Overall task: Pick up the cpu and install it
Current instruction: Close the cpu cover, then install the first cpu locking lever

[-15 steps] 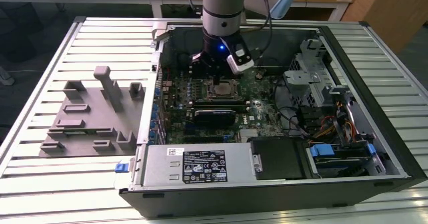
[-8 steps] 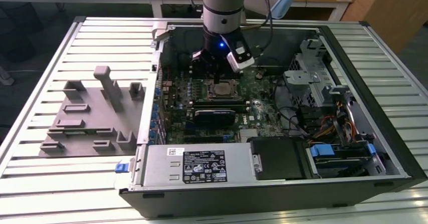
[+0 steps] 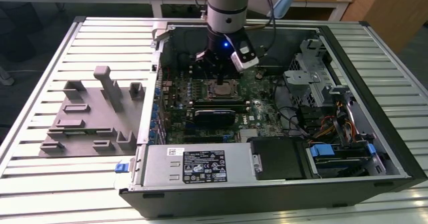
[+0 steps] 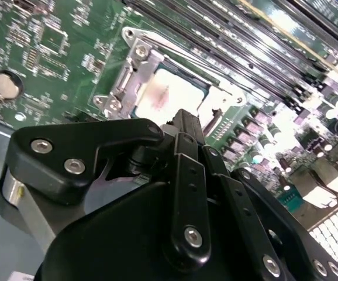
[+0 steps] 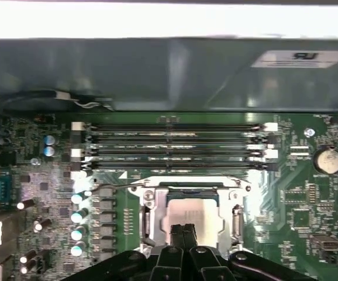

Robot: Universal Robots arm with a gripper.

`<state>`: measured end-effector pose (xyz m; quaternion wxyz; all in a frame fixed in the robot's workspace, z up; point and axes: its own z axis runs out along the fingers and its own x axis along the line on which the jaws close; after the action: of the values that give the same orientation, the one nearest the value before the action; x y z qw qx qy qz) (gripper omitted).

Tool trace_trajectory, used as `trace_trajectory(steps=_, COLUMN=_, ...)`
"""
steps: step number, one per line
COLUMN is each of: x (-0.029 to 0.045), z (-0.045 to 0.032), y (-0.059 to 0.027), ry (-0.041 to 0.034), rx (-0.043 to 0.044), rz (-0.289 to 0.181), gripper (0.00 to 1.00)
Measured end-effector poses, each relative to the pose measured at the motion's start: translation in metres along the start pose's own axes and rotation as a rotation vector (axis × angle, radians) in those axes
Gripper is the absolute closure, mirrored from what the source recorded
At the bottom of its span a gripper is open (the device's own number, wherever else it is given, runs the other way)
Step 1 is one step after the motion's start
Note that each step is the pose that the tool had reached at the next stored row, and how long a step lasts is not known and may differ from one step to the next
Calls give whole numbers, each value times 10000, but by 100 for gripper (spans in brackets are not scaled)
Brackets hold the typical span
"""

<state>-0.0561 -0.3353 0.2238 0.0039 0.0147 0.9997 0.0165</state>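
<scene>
silvery-grey square metal cpu [image 5: 188, 212]; green, finely speckled motherboard [image 5: 297, 199]; matte black jointed gripper [image 5: 183, 233]; pale grey ribbed metal table [image 3: 60, 184].

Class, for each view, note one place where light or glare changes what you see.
Second wrist view: glare washes the cpu pale. First wrist view: a burnt-out white band runs above the case wall. Exterior view: a blue light glows on the arm.
</scene>
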Motion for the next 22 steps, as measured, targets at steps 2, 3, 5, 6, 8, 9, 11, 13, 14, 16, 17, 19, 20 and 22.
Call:
trace_trajectory(steps=2, x=-39, z=1, y=1, ry=-1, rx=11, rz=18, gripper=89)
trace_trajectory(steps=3, x=-56, z=1, y=2, ry=-2, rx=15, rz=26, gripper=89)
trace_trajectory(steps=5, x=-86, z=1, y=2, ry=-2, rx=22, rz=39, gripper=89)
trace_trajectory(steps=6, x=-93, z=1, y=2, ry=-2, rx=23, rz=41, gripper=89)
trace_trajectory(steps=8, x=-95, z=-10, y=3, ry=-1, rx=25, rz=43, gripper=89)
trace_trajectory(steps=9, x=-95, z=-29, y=4, ry=-2, rx=25, rz=43, gripper=89)
trace_trajectory(steps=11, x=-96, z=-79, y=6, ry=-3, rx=23, rz=42, gripper=89)
trace_trajectory(steps=13, x=-96, z=-133, y=7, ry=-3, rx=23, rz=42, gripper=89)
trace_trajectory(steps=14, x=-96, z=-158, y=8, ry=-3, rx=23, rz=42, gripper=89)
trace_trajectory(steps=16, x=-97, z=-199, y=9, ry=-2, rx=24, rz=42, gripper=89)
trace_trajectory(steps=17, x=-97, z=-210, y=10, ry=-2, rx=24, rz=42, gripper=89)
trace_trajectory(steps=19, x=-97, z=-210, y=10, ry=-3, rx=24, rz=41, gripper=89)
trace_trajectory(steps=20, x=-97, z=-211, y=10, ry=-2, rx=28, rz=42, gripper=89)
trace_trajectory(steps=22, x=-97, z=-211, y=10, ry=-2, rx=29, rz=41, gripper=89)
